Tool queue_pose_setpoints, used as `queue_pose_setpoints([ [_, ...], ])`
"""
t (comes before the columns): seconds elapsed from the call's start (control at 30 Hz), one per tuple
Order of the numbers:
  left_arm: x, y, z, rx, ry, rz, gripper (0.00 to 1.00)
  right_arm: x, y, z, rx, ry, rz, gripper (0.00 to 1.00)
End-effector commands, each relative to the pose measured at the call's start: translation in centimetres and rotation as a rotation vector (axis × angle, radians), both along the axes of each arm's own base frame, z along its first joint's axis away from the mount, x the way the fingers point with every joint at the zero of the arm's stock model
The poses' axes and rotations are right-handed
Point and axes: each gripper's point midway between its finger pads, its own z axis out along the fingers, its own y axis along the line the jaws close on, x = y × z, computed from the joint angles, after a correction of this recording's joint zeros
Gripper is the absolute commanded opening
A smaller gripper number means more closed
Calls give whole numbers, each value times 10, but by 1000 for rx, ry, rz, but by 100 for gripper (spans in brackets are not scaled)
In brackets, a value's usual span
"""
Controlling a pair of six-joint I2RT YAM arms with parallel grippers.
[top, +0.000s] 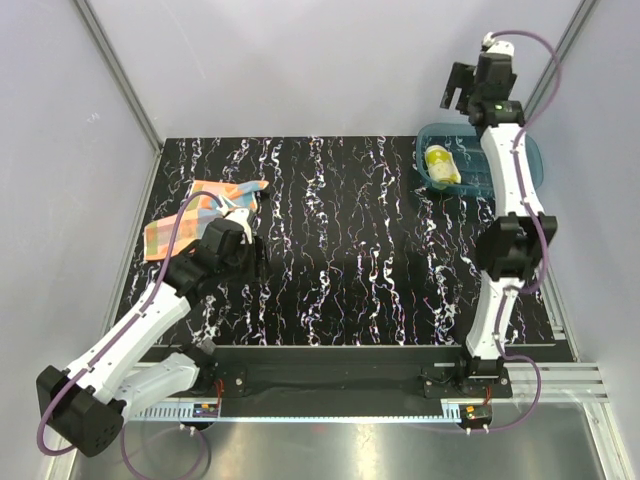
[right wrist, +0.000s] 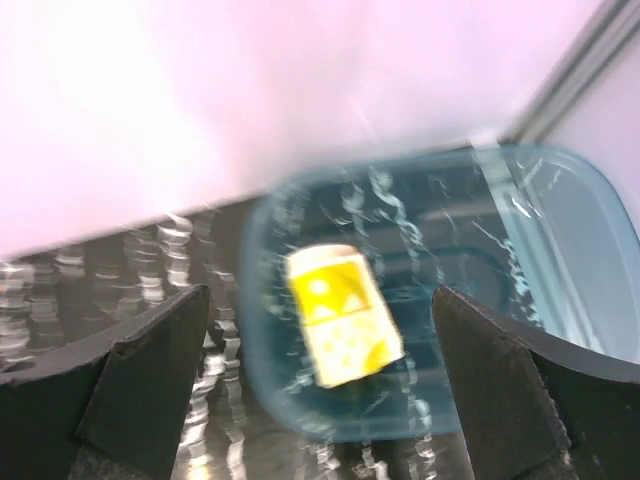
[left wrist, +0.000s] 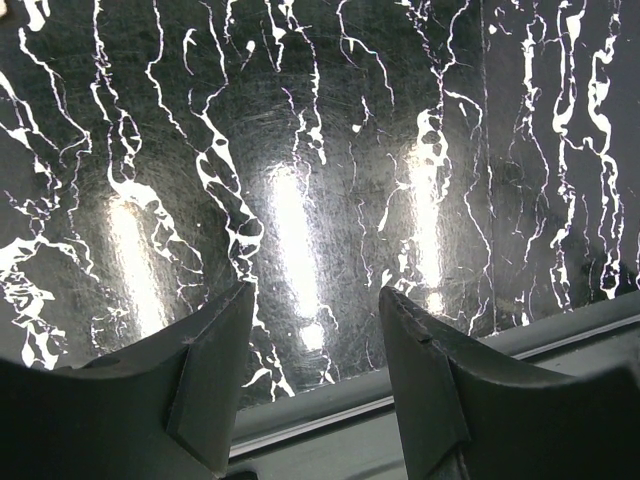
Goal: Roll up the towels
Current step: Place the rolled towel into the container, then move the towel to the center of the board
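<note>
The yellow towel (top: 441,165), rolled into a short bundle with pale markings, lies in the left end of the teal bin (top: 530,160). My right gripper (top: 458,92) hangs high above the bin, open and empty. The right wrist view is blurred and shows the yellow towel (right wrist: 343,312) far below, between the spread fingers of the right gripper (right wrist: 320,300). The orange towel (top: 190,215) lies loosely spread at the table's back left, its right part under my left wrist. My left gripper (top: 252,255) sits just right of it. In the left wrist view the left gripper (left wrist: 315,300) is open over bare table.
The teal bin (right wrist: 560,230) stands at the back right corner, close to the wall. A metal rail (left wrist: 480,355) runs along the table edge just past the left fingers. The black marbled tabletop (top: 350,250) lies between the two arms.
</note>
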Motion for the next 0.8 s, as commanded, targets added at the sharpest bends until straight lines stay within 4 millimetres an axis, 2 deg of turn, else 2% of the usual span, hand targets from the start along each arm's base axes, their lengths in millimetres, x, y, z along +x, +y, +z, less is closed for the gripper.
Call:
queue_pose_setpoints([
  [0.0,5,5,7,16,-48,15,58,-24,29,49,123,-104,79,100],
  [0.03,5,6,7,18,-50,19,58,-36,39,65,145,-128,107,100],
  [0.07,5,6,8,20,-51,23,58,-43,47,64,159,-117,131,100],
  [0.1,7,8,8,28,-54,34,58,-51,57,45,184,-67,156,100],
  [0.13,7,10,7,32,-55,41,58,-67,67,56,215,-82,180,100],
  [0.17,9,14,6,52,-57,64,58,-74,76,55,237,-82,198,100],
  [0.2,11,18,5,67,-56,83,58,-87,89,23,276,-10,241,100],
  [0.23,11,22,3,86,-46,100,59,-105,98,36,303,-37,264,100],
  [0.27,14,25,4,97,-42,116,60,-113,114,34,321,-48,296,100],
  [0.3,18,34,-1,131,-28,155,61,-128,124,3,344,18,318,100],
  [0.33,17,40,-6,154,-5,179,61,-145,135,12,361,-3,347,100],
  [0.37,20,45,-11,177,21,204,62,-158,154,7,374,9,388,100],
  [0.4,24,52,-13,185,40,233,62,-177,165,-7,397,44,408,100],
  [0.47,29,59,-19,198,73,252,61,-197,184,-20,423,80,452,100],
  [0.5,35,67,-18,204,70,289,61,-214,199,-39,433,132,491,100],
  [0.57,42,78,-21,233,76,332,61,-231,209,-44,483,142,504,100],
  [0.6,47,87,-21,246,68,366,61,-248,219,-64,520,199,524,100],
  [0.67,55,95,-25,266,86,388,62,-265,227,-65,558,204,556,100],
  [0.7,58,102,-26,271,98,413,62,-276,229,-83,562,247,558,100],
  [0.73,65,103,-23,264,99,416,62,-286,236,-81,568,245,581,100],
  [0.77,68,102,-29,268,126,393,62,-291,236,-85,571,254,580,100],
])
